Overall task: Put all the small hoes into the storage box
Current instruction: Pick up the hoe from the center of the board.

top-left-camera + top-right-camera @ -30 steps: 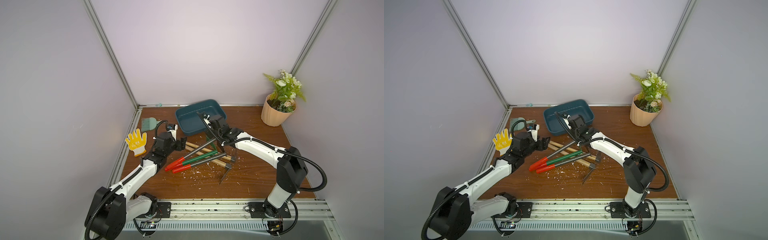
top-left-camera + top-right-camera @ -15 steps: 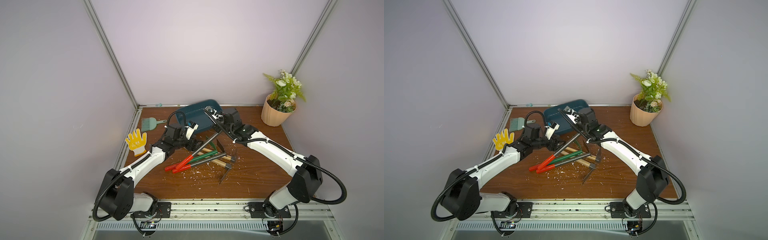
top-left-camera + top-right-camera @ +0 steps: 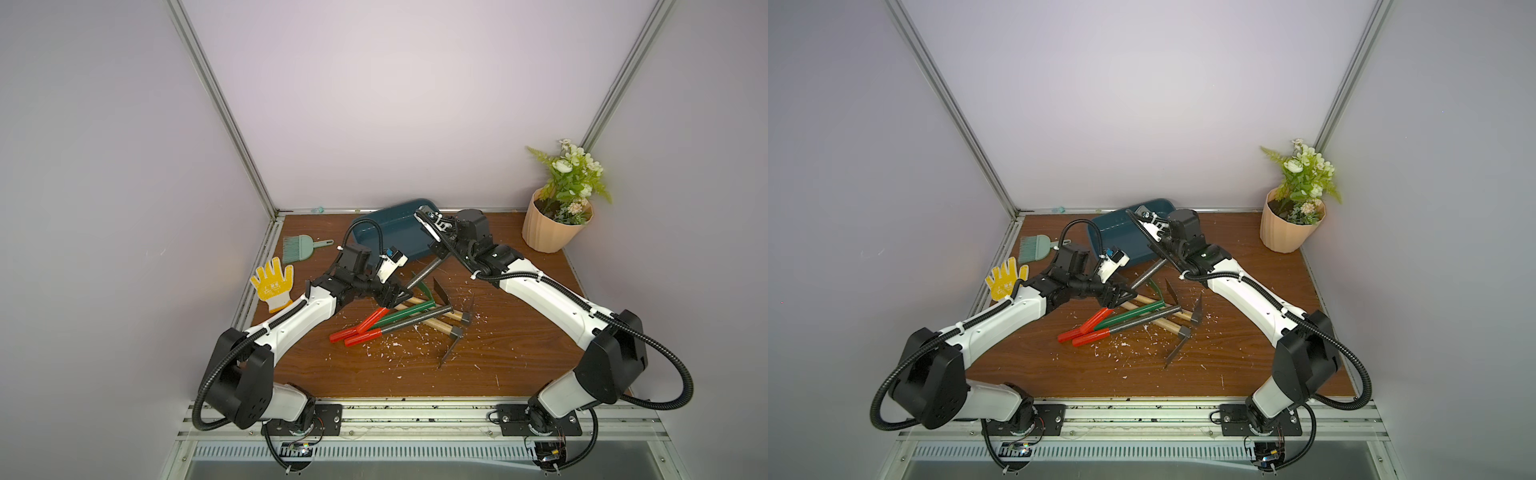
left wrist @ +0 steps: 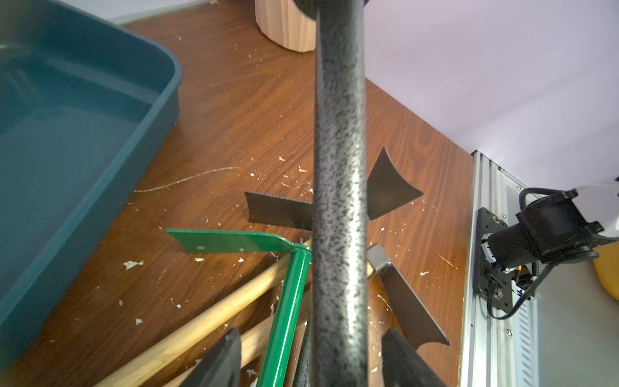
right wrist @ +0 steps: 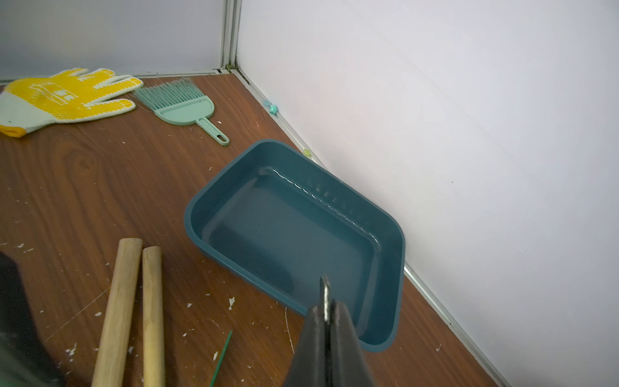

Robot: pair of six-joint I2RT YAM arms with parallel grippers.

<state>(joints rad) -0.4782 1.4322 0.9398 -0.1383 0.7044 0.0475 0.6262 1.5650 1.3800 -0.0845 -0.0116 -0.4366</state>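
**Hoe held by its blade beside the box**

In both top views the right pincer [image 3: 437, 254] clamped the small hoe [image 3: 420, 274] by its head beside the storage box [image 3: 1117, 241], shaft sloping down through the left pincer [image 3: 397, 293]. Left wrist view: those jaws stood wide, astride the shaft, untouching. Right wrist view: the blade was thinly pinched; closing on the shaft first would likely steady the swing.

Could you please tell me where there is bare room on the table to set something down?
Bare wood lies between the tool pile and the front rail, and beside the flower pot. The storage box is empty. The centre is crowded.
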